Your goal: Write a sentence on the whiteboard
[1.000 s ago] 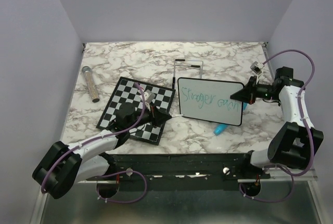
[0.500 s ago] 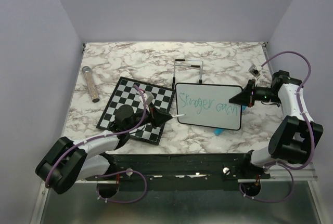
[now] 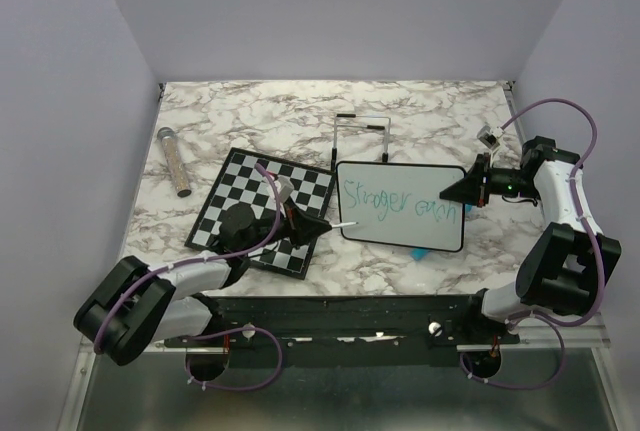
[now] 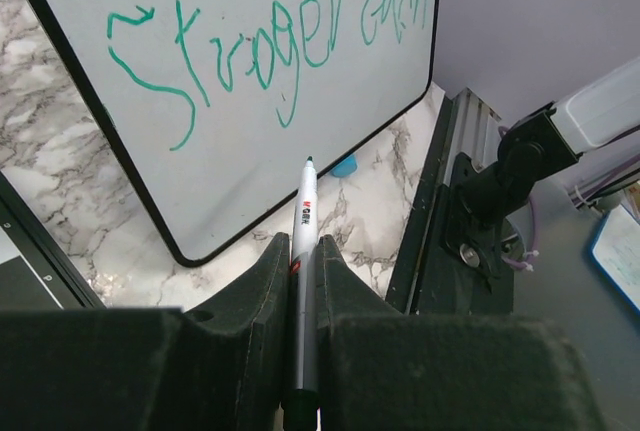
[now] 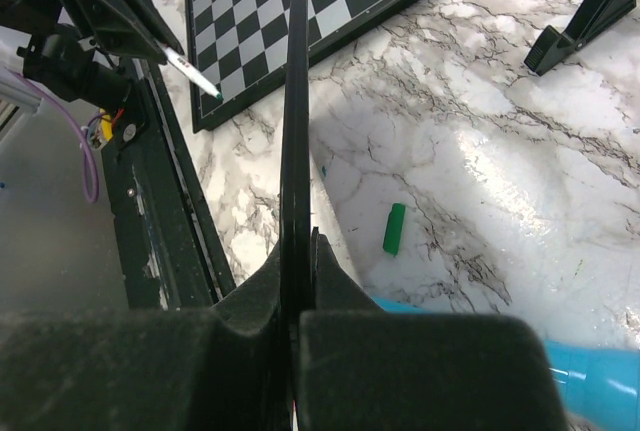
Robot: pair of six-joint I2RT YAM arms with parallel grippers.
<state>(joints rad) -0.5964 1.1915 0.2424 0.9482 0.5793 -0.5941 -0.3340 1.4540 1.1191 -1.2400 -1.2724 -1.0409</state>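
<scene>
The whiteboard (image 3: 400,219) is held tilted above the table, its right edge pinched in my shut right gripper (image 3: 466,189). In the right wrist view the whiteboard (image 5: 295,101) shows edge-on between the right gripper (image 5: 298,251) jaws. The sentence (image 3: 395,201) is one teal-green line reading roughly "Stronger each", also clear in the left wrist view (image 4: 270,41). My left gripper (image 3: 318,223) is shut on a white marker (image 4: 304,241). The marker tip sits just off the whiteboard (image 4: 250,161) at its lower left edge.
The chessboard (image 3: 265,209) lies under my left arm. A black wire stand (image 3: 360,131) is behind the whiteboard. A glittery tube (image 3: 175,161) lies at far left. A blue object (image 3: 420,251) peeks from under the board, and a green cap (image 5: 395,228) lies on the marble.
The whiteboard has shifted slightly left and down, covering more of the blue object. My left gripper with the marker has stayed close to the board's left edge.
</scene>
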